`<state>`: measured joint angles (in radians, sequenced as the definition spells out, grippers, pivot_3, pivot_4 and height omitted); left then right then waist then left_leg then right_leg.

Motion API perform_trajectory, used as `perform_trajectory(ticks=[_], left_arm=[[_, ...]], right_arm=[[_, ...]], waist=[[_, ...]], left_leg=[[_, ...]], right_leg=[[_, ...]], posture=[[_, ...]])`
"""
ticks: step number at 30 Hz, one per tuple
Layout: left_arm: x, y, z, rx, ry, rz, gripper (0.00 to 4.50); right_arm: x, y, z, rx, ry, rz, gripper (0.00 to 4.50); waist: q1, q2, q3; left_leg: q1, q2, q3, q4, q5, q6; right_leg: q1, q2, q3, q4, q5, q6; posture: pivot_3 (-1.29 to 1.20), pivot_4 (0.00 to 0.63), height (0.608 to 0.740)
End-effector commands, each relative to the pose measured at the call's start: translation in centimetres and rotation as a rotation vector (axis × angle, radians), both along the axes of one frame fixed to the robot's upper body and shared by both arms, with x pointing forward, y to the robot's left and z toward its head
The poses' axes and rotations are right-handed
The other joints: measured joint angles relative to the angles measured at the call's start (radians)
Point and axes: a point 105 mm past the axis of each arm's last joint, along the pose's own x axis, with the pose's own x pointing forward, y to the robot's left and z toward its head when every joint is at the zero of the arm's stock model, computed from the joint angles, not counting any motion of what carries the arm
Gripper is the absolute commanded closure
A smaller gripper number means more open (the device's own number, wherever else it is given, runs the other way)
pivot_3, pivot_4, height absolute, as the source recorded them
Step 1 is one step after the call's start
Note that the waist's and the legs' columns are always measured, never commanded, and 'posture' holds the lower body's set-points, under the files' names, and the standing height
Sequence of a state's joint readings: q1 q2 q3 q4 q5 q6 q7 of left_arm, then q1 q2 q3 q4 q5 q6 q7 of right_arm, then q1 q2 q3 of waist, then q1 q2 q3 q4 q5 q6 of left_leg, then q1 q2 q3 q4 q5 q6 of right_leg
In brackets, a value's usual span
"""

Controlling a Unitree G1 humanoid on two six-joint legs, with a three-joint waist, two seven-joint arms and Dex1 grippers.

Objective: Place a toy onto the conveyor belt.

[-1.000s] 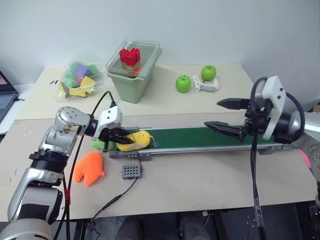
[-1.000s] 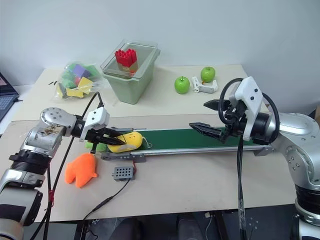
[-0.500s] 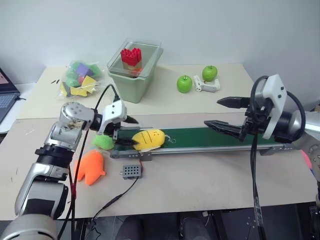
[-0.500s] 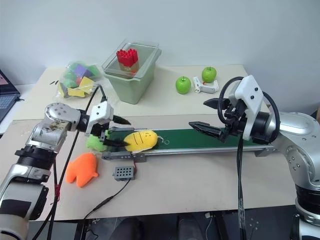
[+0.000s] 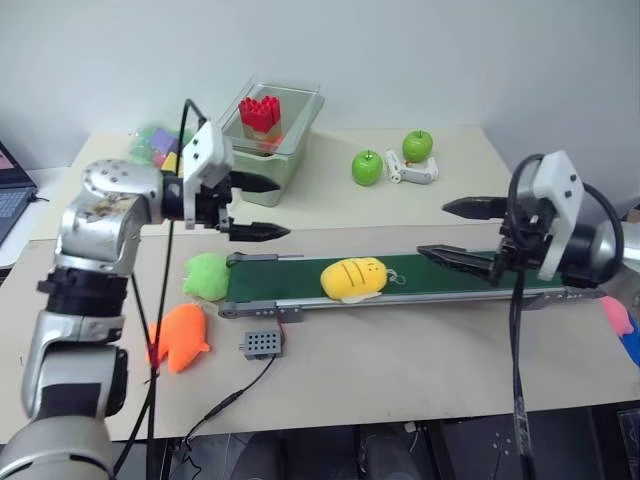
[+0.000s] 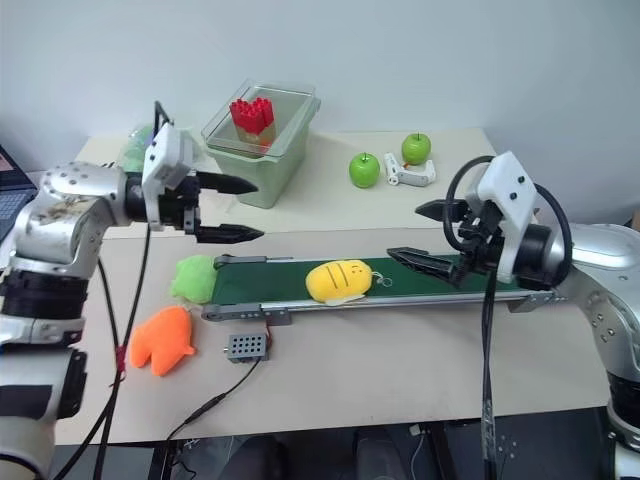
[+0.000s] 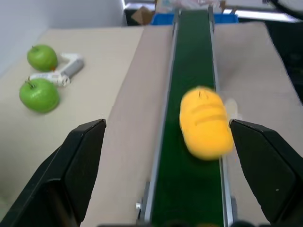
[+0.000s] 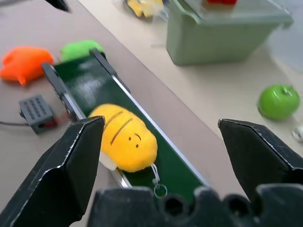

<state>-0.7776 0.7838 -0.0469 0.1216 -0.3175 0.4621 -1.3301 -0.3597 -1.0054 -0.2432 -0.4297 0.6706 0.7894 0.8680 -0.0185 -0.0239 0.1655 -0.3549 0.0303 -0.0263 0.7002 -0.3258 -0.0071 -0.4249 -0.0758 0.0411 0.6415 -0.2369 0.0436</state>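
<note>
While the yellow toy [image 5: 353, 279] lies on the dark green conveyor belt [image 5: 450, 273], near the middle of its length, no gripper touches it. It rests on its side, with thin dark lines on its top and a small metal ring at the end that faces the right arm. The left gripper [image 5: 258, 208] hangs in the air above the left end of the belt, well apart from the toy, and its two black fingers stand wide and hold nothing. The right gripper [image 5: 448, 230] hovers over the right part of the belt; its fingers are also spread wide and empty, and they point toward the toy. Just beside the left end of the belt lies a light green plush [image 5: 207, 274], and near it, closer to the table edge, an orange plush [image 5: 178, 335]. A small grey control box [image 5: 261, 344] sits on the table in front of the belt, with a cable. Behind the belt stands a pale green bin [image 5: 268, 150] with red blocks [image 5: 260, 113] on top, and further right two green apples [image 5: 367, 167] lie near a small white object [image 5: 416, 171].
</note>
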Motion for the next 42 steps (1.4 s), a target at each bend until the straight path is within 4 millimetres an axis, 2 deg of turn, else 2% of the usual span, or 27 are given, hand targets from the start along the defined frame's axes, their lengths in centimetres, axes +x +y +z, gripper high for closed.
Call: perform_trajectory(ticks=[1,10,15,26,32,42], left_arm=[[-0.2,0.3,0.8,0.025,-0.094,0.024,0.04],[0.2,0.7,1.7,-0.122,-0.129,0.156,0.04],[-0.3,-0.3,1.1,-0.203,-0.127,0.210,0.04],[-0.1,0.8,1.5,-0.212,-0.145,0.278,0.04],[0.0,0.1,1.4,-0.214,-0.143,0.262,0.04],[0.5,0.2,1.9,-0.229,-0.152,0.266,0.04]], right_arm=[[-0.4,-0.7,1.3,-0.010,-0.070,-0.010,0.00],[-0.1,-1.0,0.4,0.075,-0.049,-0.040,0.00],[0.2,-1.0,0.2,0.099,-0.045,-0.048,0.00],[0.6,-0.9,0.0,0.098,-0.041,-0.045,0.00],[0.6,-0.9,-0.1,0.091,-0.043,-0.047,0.00],[0.6,-1.1,0.1,0.084,-0.051,-0.055,0.00]], waist=[[0.003,0.000,0.000],[0.005,0.000,0.000],[0.005,0.000,0.000],[0.005,0.000,0.000],[0.005,0.000,0.000],[0.005,0.000,0.000]], left_leg=[[0.000,0.000,0.000,0.000,0.000,0.000],[0.000,0.000,0.000,0.002,0.000,0.000],[0.000,0.000,0.000,0.002,0.000,0.000],[0.000,0.000,0.000,0.002,0.000,0.000],[0.000,0.000,0.000,0.002,0.000,0.000],[0.000,0.000,0.000,0.002,0.000,0.000]], right_leg=[[0.000,0.000,0.000,0.000,0.000,0.000],[0.001,0.000,0.000,0.000,0.000,0.000],[0.001,0.000,0.000,0.001,0.000,0.000],[0.001,0.000,0.000,0.000,0.000,0.000],[0.001,0.000,0.000,0.000,0.000,0.000],[0.001,0.000,0.000,0.000,0.000,0.000]], posture=[[0.00,0.150,0.740],[0.00,0.150,0.740],[0.00,0.150,0.740],[0.00,0.150,0.740],[0.00,0.150,0.740],[0.00,0.150,0.740]])
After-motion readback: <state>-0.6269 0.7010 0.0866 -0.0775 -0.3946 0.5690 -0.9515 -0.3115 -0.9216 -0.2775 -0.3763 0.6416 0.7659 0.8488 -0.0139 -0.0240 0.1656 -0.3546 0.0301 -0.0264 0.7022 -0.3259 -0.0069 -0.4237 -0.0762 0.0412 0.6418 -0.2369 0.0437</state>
